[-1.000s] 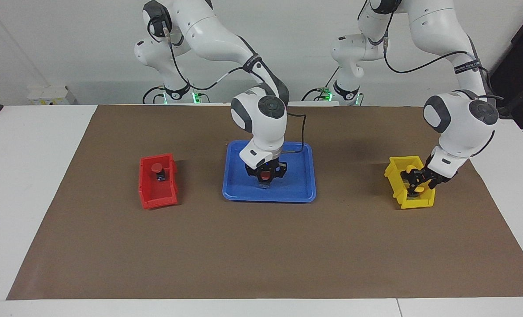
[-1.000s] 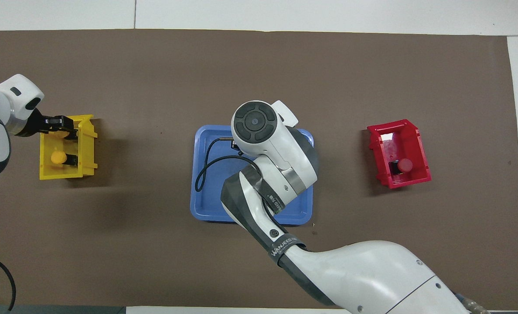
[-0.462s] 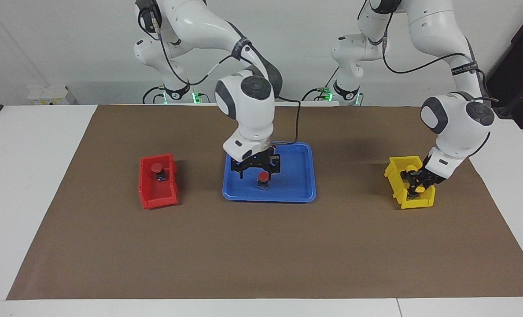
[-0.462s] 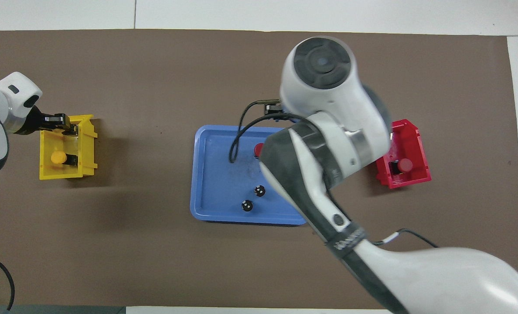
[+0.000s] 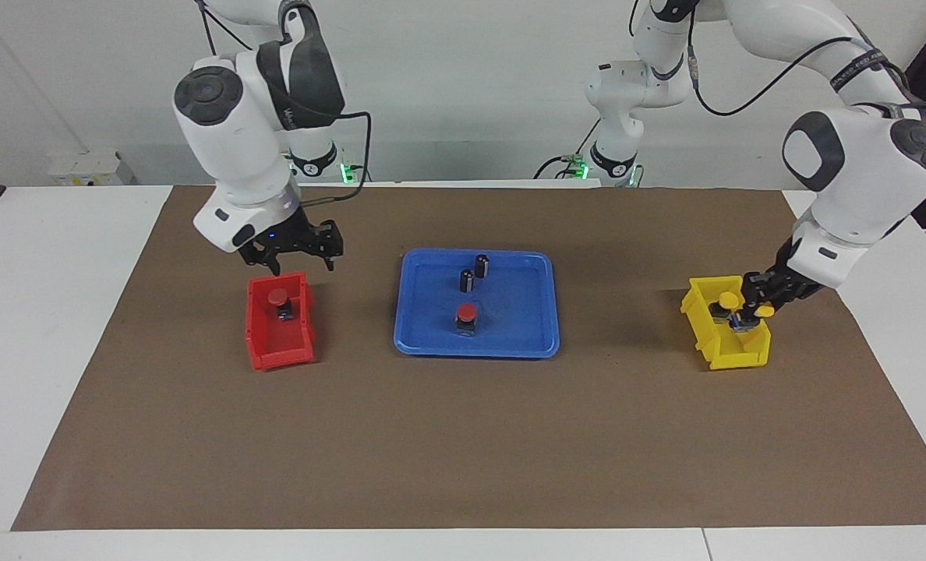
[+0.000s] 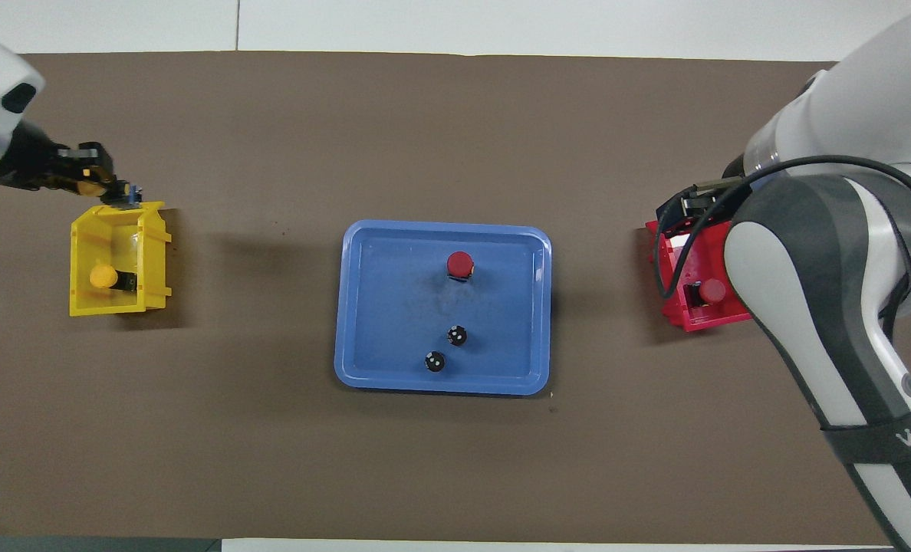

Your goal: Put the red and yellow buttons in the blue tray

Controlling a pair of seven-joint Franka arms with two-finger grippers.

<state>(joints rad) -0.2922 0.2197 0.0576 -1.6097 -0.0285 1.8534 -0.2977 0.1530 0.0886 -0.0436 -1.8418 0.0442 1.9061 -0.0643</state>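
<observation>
A red button is standing upright, cap up, in the blue tray, with two dark cylinders upright nearer the robots. The second red button is sitting in the red bin, cap up. The right gripper is hovering over that bin, fingers spread, holding nothing. The left gripper is pinching a yellow button over the yellow bin, its cap pointing sideways. The other yellow button is standing upright in the bin, cap up.
</observation>
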